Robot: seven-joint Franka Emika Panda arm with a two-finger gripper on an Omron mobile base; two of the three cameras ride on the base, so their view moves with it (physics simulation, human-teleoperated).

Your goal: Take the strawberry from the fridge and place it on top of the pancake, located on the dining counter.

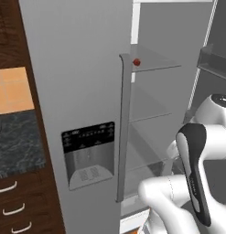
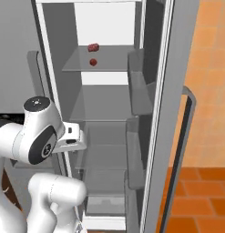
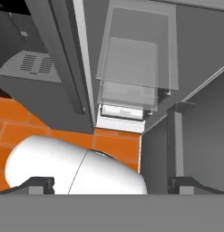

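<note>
The grey fridge has its left door with the black dispenser panel shut and its right door swung open. The strawberry, tiny, round and dark red, lies on the upper glass shelf; it also peeks past the left door's edge. My gripper is open and empty, fingertips wide apart. The hand hovers at the left edge of the opening, well below the strawberry, pointing down. The pancake and the dining counter are out of view.
A darker red lump sits behind the strawberry on the same shelf. Door bins jut from the open door. Lower glass shelves stack beneath. Dark wood drawers and a dark counter stand left. Orange tile floor lies right.
</note>
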